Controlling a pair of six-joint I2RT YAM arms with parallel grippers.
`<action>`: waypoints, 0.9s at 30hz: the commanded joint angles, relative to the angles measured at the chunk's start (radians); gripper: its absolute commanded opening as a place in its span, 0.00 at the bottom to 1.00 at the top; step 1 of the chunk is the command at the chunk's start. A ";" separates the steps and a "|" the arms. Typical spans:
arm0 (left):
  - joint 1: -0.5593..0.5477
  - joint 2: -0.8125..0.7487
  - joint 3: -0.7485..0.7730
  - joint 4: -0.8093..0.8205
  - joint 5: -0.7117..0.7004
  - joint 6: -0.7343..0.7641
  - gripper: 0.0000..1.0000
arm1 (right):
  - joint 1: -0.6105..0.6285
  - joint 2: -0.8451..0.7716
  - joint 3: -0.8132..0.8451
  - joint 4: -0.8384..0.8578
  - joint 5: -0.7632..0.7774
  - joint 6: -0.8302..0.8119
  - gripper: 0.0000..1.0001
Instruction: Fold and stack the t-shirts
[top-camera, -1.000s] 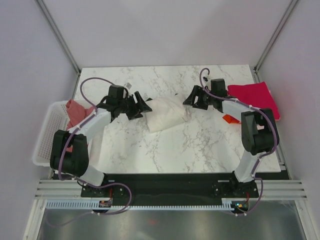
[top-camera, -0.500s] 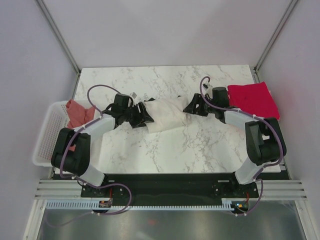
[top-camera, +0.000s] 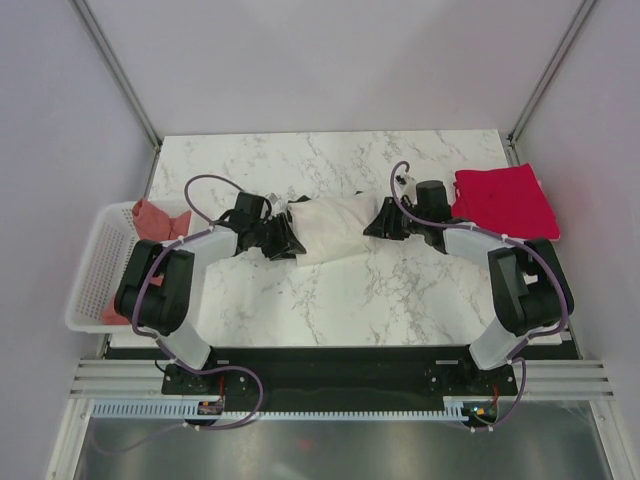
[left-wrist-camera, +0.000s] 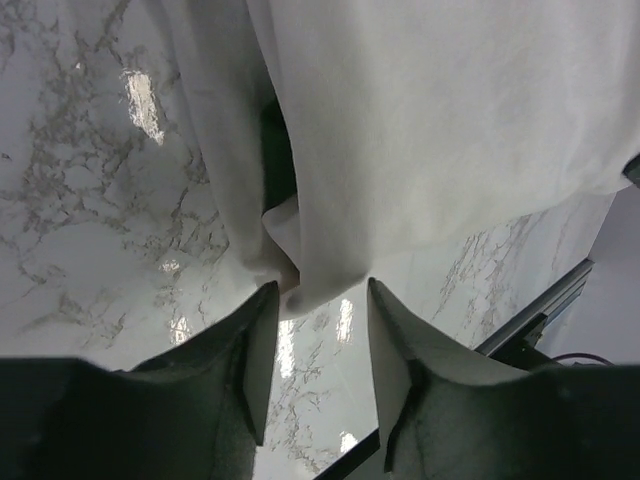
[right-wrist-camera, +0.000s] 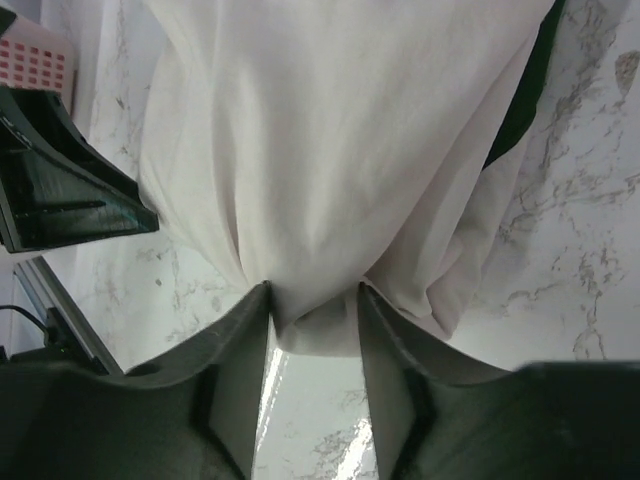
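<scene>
You see a white, grey-veined marble-pattern tabletop (top-camera: 400, 290) enclosed by plain pale-lilac walls (top-camera: 330, 60) and slanted aluminium corner posts (top-camera: 115, 70); bright light reflections (left-wrist-camera: 140, 100) mark its glossy surface.

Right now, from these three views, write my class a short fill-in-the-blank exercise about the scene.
1. The cream t-shirt stretches ____ the left gripper and the right gripper, each closing on it.
2. The salmon-pink t-shirt lies in the white basket, on the robot's ____ side.
3. The magenta t-shirt lies folded on the table, on the robot's ____ side.
Missing words: between; left; right.
</scene>
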 joint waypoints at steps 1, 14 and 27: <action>-0.007 0.015 0.032 0.063 0.038 0.040 0.40 | 0.017 -0.045 -0.036 0.018 0.008 -0.014 0.40; 0.067 -0.025 -0.035 0.037 0.031 0.046 0.02 | -0.027 -0.033 0.072 -0.177 0.195 -0.067 0.00; 0.077 -0.039 -0.066 0.056 0.052 0.053 0.02 | -0.032 -0.097 -0.035 -0.007 0.016 -0.055 0.62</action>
